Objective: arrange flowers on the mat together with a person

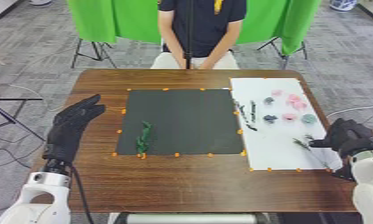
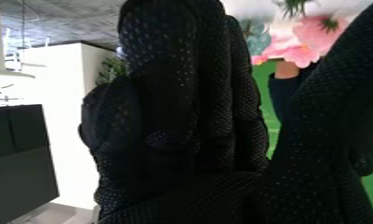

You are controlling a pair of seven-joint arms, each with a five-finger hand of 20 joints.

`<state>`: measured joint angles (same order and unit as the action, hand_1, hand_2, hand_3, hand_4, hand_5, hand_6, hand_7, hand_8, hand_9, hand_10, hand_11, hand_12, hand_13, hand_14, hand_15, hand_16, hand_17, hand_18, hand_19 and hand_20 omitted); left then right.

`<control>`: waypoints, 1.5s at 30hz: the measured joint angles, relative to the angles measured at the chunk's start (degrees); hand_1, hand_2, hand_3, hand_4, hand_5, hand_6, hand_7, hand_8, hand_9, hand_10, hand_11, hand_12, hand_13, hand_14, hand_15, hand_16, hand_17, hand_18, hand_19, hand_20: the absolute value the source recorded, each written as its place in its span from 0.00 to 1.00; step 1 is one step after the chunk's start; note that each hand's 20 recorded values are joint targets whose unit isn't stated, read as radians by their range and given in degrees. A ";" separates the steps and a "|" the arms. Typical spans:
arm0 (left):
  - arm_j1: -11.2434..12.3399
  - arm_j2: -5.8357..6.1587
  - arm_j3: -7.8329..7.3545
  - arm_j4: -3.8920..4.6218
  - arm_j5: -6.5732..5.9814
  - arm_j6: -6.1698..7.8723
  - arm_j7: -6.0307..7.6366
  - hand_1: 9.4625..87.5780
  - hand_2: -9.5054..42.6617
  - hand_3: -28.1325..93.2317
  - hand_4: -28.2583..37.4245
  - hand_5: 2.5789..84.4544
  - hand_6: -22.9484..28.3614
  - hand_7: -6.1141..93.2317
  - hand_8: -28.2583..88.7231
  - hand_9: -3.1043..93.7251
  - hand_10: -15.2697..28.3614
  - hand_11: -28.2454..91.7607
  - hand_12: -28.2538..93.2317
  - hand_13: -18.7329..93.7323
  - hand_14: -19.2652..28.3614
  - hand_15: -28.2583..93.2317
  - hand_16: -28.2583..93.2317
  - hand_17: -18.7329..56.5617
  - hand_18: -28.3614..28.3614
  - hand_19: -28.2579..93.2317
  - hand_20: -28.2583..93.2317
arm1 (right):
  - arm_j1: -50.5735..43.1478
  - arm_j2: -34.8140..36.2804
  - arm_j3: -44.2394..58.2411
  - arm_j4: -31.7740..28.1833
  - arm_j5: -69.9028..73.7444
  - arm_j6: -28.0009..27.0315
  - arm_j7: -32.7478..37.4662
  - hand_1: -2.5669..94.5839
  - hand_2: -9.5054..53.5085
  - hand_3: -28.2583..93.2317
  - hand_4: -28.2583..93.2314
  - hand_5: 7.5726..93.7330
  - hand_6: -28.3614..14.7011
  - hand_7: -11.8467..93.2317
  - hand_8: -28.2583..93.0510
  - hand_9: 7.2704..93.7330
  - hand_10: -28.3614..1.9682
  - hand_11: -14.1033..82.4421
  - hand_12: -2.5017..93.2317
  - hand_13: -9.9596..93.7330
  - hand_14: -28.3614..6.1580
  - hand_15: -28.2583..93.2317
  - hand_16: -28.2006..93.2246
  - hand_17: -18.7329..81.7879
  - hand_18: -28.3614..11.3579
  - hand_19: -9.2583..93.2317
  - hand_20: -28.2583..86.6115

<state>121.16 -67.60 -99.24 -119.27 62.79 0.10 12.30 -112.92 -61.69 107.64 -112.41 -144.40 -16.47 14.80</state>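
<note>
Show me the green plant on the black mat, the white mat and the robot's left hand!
Green plant (image 1: 145, 137): head view, middle of its leaves.
White mat (image 1: 266, 150): head view, bare part.
Left hand (image 1: 74, 118): head view, on its black glove.

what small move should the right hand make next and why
Probably ease the right hand inward and pinch the nearest green sprig: the hand looks nearly closed, right beside that sprig on the white sheet, while the dark mat holds one leafy stem with bare room beside it.
</note>
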 measured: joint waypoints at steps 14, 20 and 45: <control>0.29 -0.18 -0.15 -0.09 -0.01 0.05 -0.01 0.25 0.08 0.74 0.14 0.53 0.54 0.17 0.19 0.50 0.64 0.41 0.37 0.45 0.75 0.36 0.28 0.26 0.76 0.31 0.38 | -0.77 -0.62 -2.09 2.58 -0.11 5.49 -0.27 0.92 0.00 0.00 0.53 0.90 0.67 0.33 0.30 1.00 0.61 0.45 0.24 1.00 0.76 0.67 0.41 0.88 0.49 1.00 0.47; 0.64 -0.19 -0.26 -0.21 -0.09 0.13 -0.09 0.25 0.08 0.74 0.14 0.53 0.54 0.18 0.19 0.50 0.64 0.41 0.37 0.45 0.75 0.36 0.28 0.26 0.76 0.31 0.38 | -1.32 -1.57 -2.00 2.49 2.86 9.89 -0.58 0.93 0.00 0.00 0.55 0.91 0.68 0.33 0.30 1.00 0.62 0.48 0.23 1.00 0.77 0.69 0.40 0.89 0.49 1.00 0.49; 1.57 -0.34 -1.09 -0.81 -0.12 0.17 -0.60 0.25 0.08 0.74 0.15 0.53 0.54 0.17 0.19 0.50 0.64 0.41 0.37 0.45 0.75 0.36 0.28 0.26 0.76 0.31 0.38 | 8.34 -11.93 -19.08 -9.50 3.59 16.77 -0.36 0.94 0.00 0.00 0.56 0.93 0.67 0.33 0.31 1.00 0.62 0.53 0.20 1.00 0.78 0.71 0.39 0.90 0.46 1.00 0.56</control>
<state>122.73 -67.93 -100.33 -120.08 62.67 0.27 11.70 -104.58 -73.62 88.56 -121.91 -140.81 0.30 14.45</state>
